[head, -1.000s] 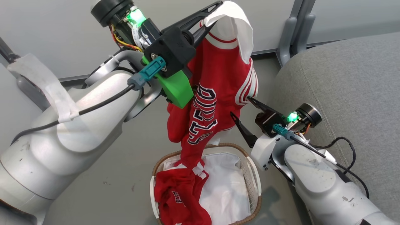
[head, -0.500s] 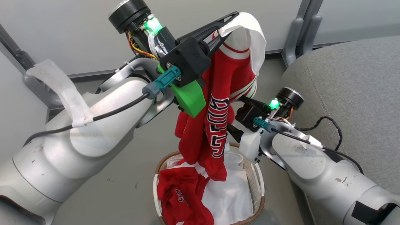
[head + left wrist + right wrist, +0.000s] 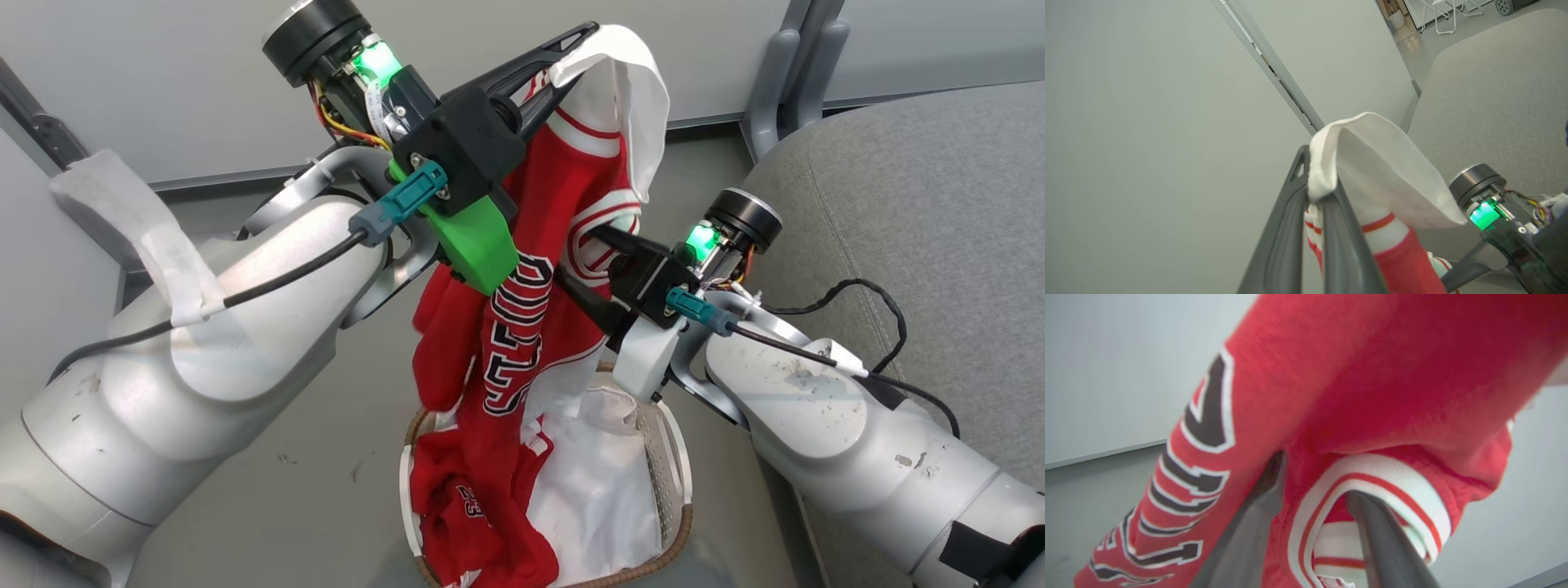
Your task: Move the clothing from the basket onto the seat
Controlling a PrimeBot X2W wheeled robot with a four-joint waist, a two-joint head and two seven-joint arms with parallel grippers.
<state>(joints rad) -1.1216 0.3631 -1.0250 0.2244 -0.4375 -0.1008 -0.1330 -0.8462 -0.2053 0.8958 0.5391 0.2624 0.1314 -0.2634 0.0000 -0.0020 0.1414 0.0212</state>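
Between the two dark fingers of the right gripper [image 3: 1316,477], which stand apart, sits a bunched fold of the red sports garment [image 3: 571,196] with white striped trim and dark-and-white lettering. The fingers straddle its white-and-red hem band rather than clamp it. Above and beyond that gripper, the left gripper [image 3: 1318,183] is pressed together on the garment's white edge, so the whole piece appears to hang from that one pinch.

Below both grippers, the garment's tail reaches into the small oval white perforated plastic basket [image 3: 676,498] with a brown woven rim. There it seems to touch a second crumpled red garment [image 3: 457,514] lying on the white glossy liner [image 3: 604,490]. On the right gripper's outer side, well apart from the hanging cloth, lies the large grey woven-fabric seat [image 3: 898,204].

The likely trouble is slippage. The thin white edge could slide out of the left pinch under the hanging weight. The right fingers might catch only the hem band and lose it. The trailing tail could also snag the second garment or the liner and drag the light basket along on the way to the seat.
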